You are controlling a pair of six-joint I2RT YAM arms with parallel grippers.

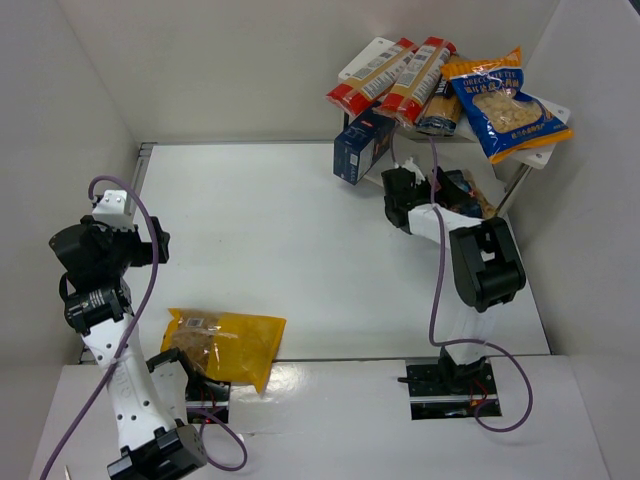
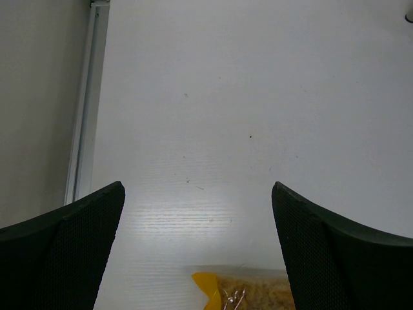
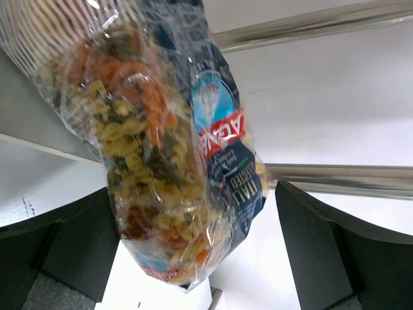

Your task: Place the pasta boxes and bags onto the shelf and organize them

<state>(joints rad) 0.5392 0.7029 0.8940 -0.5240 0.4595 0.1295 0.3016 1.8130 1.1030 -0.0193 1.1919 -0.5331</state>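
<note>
Since yellow bag (image 1: 228, 342) lies crosswise on desk (image 1: 280, 230) nearward of spread left end effector (image 2: 197, 188), left nearer; right end effector (image 3: 192, 194) spread.

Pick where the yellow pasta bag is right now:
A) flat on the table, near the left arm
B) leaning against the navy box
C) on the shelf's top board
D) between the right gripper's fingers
A: the yellow bag lies flat on the table at the near left, well apart from the shelf at the far right.
</note>
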